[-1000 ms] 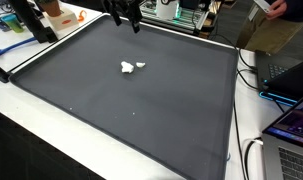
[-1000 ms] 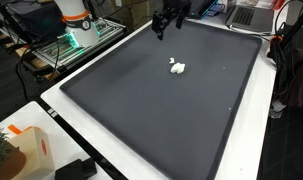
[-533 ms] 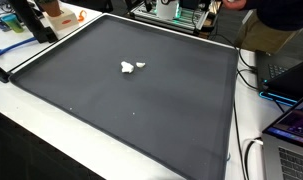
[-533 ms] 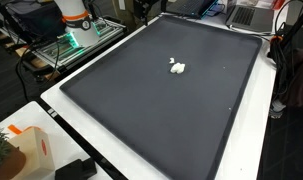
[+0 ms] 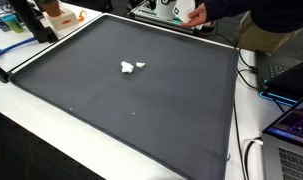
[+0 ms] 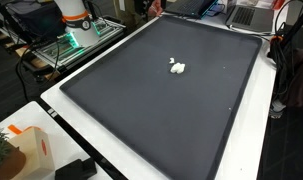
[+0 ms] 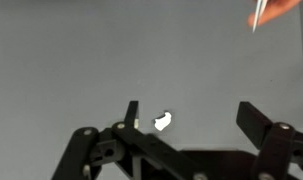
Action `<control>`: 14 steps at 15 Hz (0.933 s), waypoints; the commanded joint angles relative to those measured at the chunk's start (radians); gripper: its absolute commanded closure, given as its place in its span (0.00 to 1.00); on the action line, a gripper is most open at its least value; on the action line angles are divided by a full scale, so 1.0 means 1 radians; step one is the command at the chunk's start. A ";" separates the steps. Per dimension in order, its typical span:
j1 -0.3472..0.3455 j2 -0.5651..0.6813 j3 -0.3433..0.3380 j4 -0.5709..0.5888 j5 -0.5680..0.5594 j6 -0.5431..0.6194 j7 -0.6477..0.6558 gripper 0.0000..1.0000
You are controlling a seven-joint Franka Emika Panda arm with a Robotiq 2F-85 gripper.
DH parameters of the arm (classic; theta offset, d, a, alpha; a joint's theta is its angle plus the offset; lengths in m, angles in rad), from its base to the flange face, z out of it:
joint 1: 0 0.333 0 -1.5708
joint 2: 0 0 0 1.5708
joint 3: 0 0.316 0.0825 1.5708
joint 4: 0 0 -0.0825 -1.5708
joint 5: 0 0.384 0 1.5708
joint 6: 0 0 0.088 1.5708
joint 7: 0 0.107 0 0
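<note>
- The end effector (image 7: 191, 118) shows up in the wrist view and at the top edge of one exterior view, hanging over the dark mat (image 7: 71, 60) and looking down at it.
- Its fingers (image 7: 253, 118) stand wide apart, with nothing gripped between them.
- Below the gap lie the white scraps (image 7: 163, 122). They sit close to one finger and well apart from the other, and touch neither.
- In both exterior views the white scraps (image 5: 132, 67) (image 6: 177, 67) are two small crumpled bits just beside each other. They rest flat on the mat around its middle, somewhat nearer the far edge than the near one.
- The mat (image 5: 141, 115) covers nearly the whole desk (image 5: 51, 135), leaving only a white border of desk along the edges.
- In an exterior view a person's hand (image 5: 196, 15) is at the far edge of the desk, just past the mat's border and well apart from the scraps.
- A laptop (image 5: 291, 135) sits off the desk's side edge, by the near corner.
</note>
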 commanded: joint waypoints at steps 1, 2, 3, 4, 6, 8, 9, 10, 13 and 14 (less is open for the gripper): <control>0.004 -0.051 0.001 -0.015 0.008 -0.059 -0.008 0.00; 0.004 -0.053 0.001 -0.011 0.009 -0.073 -0.007 0.00; 0.003 -0.054 0.001 -0.006 0.008 -0.085 -0.005 0.00; 0.003 -0.053 0.001 0.001 0.007 -0.100 -0.003 0.00; 0.001 -0.046 0.000 0.017 0.003 -0.124 0.000 0.00; 0.000 -0.036 -0.002 0.031 0.003 -0.143 0.001 0.00; -0.002 -0.034 -0.003 0.036 0.002 -0.148 0.002 0.00; -0.003 -0.030 -0.004 0.042 0.003 -0.153 0.003 0.17; -0.002 -0.032 -0.002 0.045 0.001 -0.160 0.009 0.42; -0.002 -0.032 -0.002 0.046 0.002 -0.159 0.008 0.51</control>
